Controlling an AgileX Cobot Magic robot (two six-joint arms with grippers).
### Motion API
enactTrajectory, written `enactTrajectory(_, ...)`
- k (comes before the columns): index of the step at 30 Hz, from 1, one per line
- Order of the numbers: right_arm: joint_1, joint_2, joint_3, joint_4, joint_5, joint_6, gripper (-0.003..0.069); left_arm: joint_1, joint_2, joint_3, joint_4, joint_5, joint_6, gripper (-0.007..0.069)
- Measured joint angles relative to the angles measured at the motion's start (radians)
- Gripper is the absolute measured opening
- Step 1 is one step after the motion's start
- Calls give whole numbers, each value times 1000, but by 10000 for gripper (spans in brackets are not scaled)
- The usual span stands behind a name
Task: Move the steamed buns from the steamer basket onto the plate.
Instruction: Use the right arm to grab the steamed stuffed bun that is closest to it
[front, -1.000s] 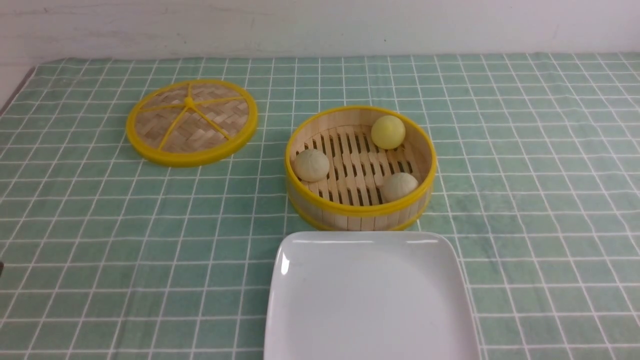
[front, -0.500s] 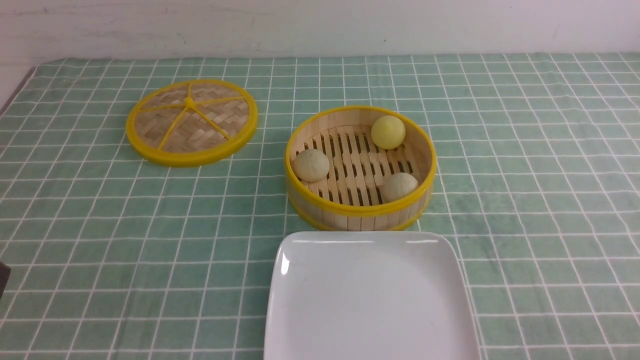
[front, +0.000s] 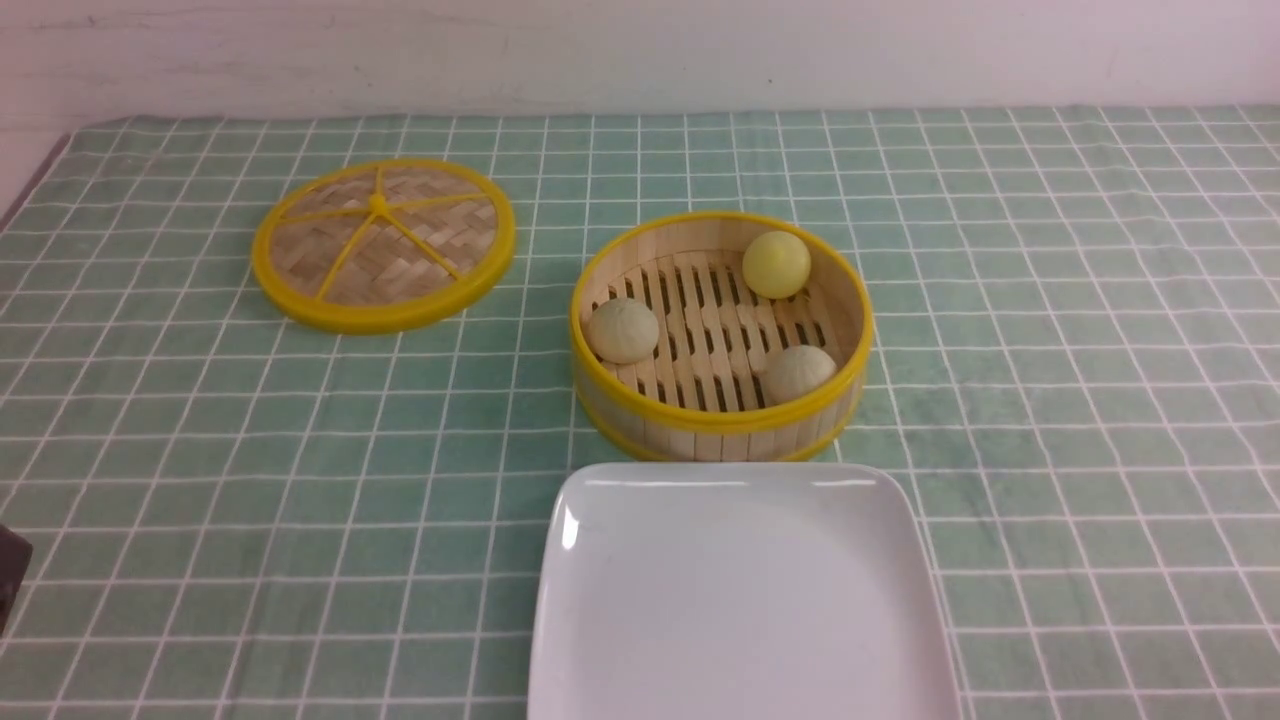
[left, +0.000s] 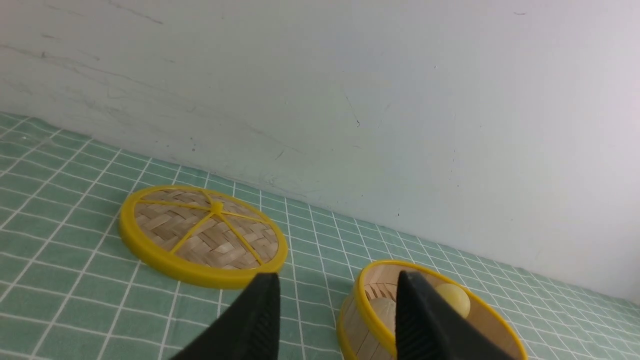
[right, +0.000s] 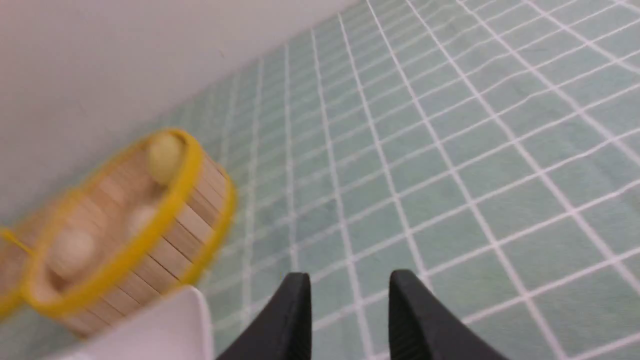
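1. Left end effector (left: 337, 280): jaws spread, gripping nothing; near-left of the steamer basket (front: 720, 420).
2. Right end effector (right: 350, 276): jaws spread, gripping nothing; right of the basket.
3. Plate (front: 740, 600): white, just before the basket.
4. Steamed buns (front: 623, 330): two beige, plus one yellow bun (front: 776, 264), all inside the basket.
5. Lid (front: 383, 243): flat on the bench, far-left of the basket.
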Motion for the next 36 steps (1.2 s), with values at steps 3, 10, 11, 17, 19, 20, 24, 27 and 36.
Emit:
enactTrajectory(3, 0, 0, 0, 107, -67, 42, 242, 0, 0, 0, 0, 0, 0, 345)
enactTrajectory(10, 0, 0, 0, 139, -130, 43, 242, 0, 0, 0, 0, 0, 0, 345)
enactTrajectory(11, 0, 0, 0, 142, -134, 42, 242, 0, 0, 0, 0, -1, 0, 345)
enactTrajectory(17, 0, 0, 0, 149, -134, 42, 242, 0, 0, 0, 0, 1, 0, 345)
enactTrajectory(19, 0, 0, 0, 161, -134, 42, 242, 0, 0, 0, -8, 1, 0, 345)
enactTrajectory(20, 0, 0, 0, 161, -134, 42, 242, 0, 0, 0, -10, 1, 0, 345)
enactTrajectory(24, 0, 0, 0, 175, -125, 36, 246, 0, 0, 0, -40, 14, 0, 352)
enactTrajectory(27, 0, 0, -14, 165, -92, 5, 264, 0, 0, 0, -52, 64, 0, 385)
enactTrajectory(36, 0, 1, -266, 153, 98, -229, 342, 0, 145, -16, -62, 224, 1, 540)
